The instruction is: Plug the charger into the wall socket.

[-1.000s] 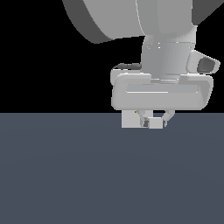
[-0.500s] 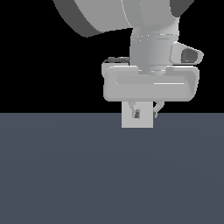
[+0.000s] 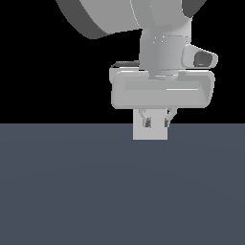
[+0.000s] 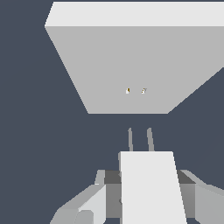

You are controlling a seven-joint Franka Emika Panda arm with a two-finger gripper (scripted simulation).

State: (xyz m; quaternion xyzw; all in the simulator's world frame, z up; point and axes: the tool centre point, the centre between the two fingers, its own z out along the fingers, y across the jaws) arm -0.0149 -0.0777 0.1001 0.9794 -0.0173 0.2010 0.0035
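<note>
We see one arm, one charger and one wall socket, all on or above a single dark slate tabletop point(image 3: 57, 191) that carries nothing else in either view.

In the exterior view, the arm's broad grey hand hangs above the middle of the scene, just toward the exterior view's right. Its bulk fills the upper centre and hides much of what lies behind it. Below it the tool point(image 3: 156, 119) points down, with two thin dark fingers showing against a light-grey square, the wall socket point(image 3: 150, 134), which stands upright on the tabletop behind them.

In the wrist view, the tool point(image 4: 146, 192) is closed on the charger point(image 4: 151, 192), a plain pale block held between its two grey fingers point(image 4: 87, 205), one on either side. Two thin grey prongs point(image 4: 140, 139) stick out of the block's far end toward the wall socket point(image 4: 131, 65). The prongs stop short of the plate, with a strip of tabletop between them. Two tiny orange dots point(image 4: 135, 91) sit near the plate's centre, roughly in line with the prongs. Nothing stands between charger and socket.
</note>
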